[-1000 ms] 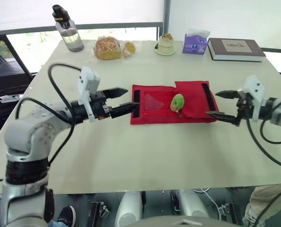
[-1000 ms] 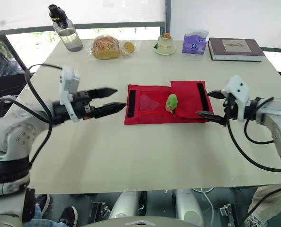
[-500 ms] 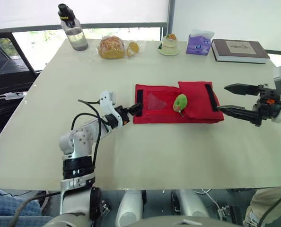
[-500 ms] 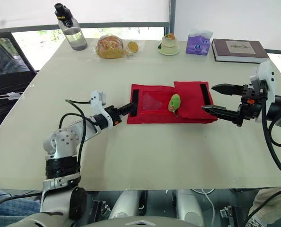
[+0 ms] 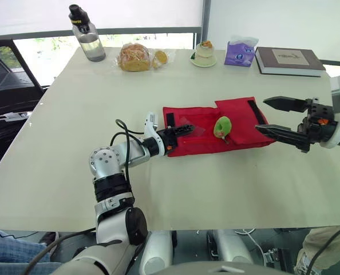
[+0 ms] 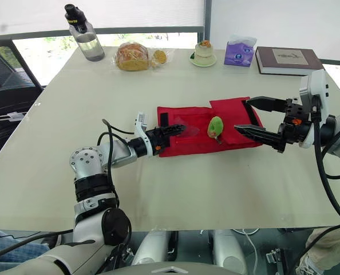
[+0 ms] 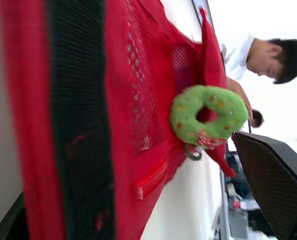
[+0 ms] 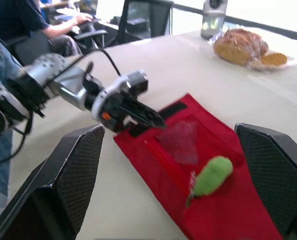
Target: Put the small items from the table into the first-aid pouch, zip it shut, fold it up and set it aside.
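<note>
Left gripper (image 5: 180, 129) has pushed in since 0.5 s ago: tips were at the pouch's left edge, now past the black strip (image 5: 170, 120) and over the mesh pocket (image 5: 196, 124). Fingers apart by the left wrist view, nothing held. Can't tell if they touch the fabric.

Right gripper (image 5: 261, 114) has also edged inward. It's wide open and empty, one finger over the far right corner, the other at the near right edge.

Red pouch (image 5: 201, 141) lies flat and unfolded mid-table (image 5: 176, 74), right flap folded over. Green item (image 5: 221, 125) sits on top of it, at the flap's edge, between the two grippers.

Left wrist view shows the item is a ring with a hole, specks and a small clip; from the head it's just a blob. That view also catches a person (image 7: 268, 55) past the pouch. Right wrist view shows a seated person (image 8: 38, 20) beyond the table.

Far edge: bottle (image 5: 86, 38), bagged bread (image 5: 134, 57), purple tissue pack (image 5: 241, 51), book (image 5: 288, 59). Cover lettering and pack print too small to read.
</note>
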`<action>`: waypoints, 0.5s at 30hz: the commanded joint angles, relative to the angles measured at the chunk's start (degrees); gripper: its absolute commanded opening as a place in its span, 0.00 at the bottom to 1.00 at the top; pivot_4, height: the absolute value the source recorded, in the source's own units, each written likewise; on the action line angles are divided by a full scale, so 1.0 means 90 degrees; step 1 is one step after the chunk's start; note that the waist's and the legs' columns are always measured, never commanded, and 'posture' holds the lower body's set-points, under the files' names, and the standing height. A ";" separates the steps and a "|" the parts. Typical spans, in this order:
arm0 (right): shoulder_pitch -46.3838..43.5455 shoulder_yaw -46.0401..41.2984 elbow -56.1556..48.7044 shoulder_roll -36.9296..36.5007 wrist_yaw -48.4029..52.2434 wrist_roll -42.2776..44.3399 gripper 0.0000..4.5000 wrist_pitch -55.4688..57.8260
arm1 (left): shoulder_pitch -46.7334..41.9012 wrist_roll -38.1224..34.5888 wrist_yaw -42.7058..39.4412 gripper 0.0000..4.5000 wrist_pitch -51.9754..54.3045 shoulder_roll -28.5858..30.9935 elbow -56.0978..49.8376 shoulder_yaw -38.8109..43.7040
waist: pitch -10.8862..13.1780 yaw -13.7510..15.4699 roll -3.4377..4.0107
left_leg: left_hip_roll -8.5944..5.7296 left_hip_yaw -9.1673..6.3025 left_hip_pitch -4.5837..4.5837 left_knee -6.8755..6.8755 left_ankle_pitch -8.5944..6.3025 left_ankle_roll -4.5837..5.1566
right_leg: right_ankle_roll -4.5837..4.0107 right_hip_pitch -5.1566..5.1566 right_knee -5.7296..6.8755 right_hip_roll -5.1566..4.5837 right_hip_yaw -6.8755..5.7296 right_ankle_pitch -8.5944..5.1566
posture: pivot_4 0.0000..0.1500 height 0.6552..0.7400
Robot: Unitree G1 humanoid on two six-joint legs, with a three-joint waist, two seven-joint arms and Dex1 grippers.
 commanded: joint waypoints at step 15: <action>-0.0458 0.0263 -0.0038 0.0085 0.0023 0.0155 1.00 -0.0206 | 0.0239 -0.0546 0.0071 0.01 0.0222 0.0093 -0.0208 0.0351 | 0.0000 0.0018 0.0000 | -0.0002 0.0002 -0.0003 -0.0001 0.0000 0.0000 | -0.0002 -0.0001 -0.0004 -0.0005 0.0000 0.0001 | 1.00 1.00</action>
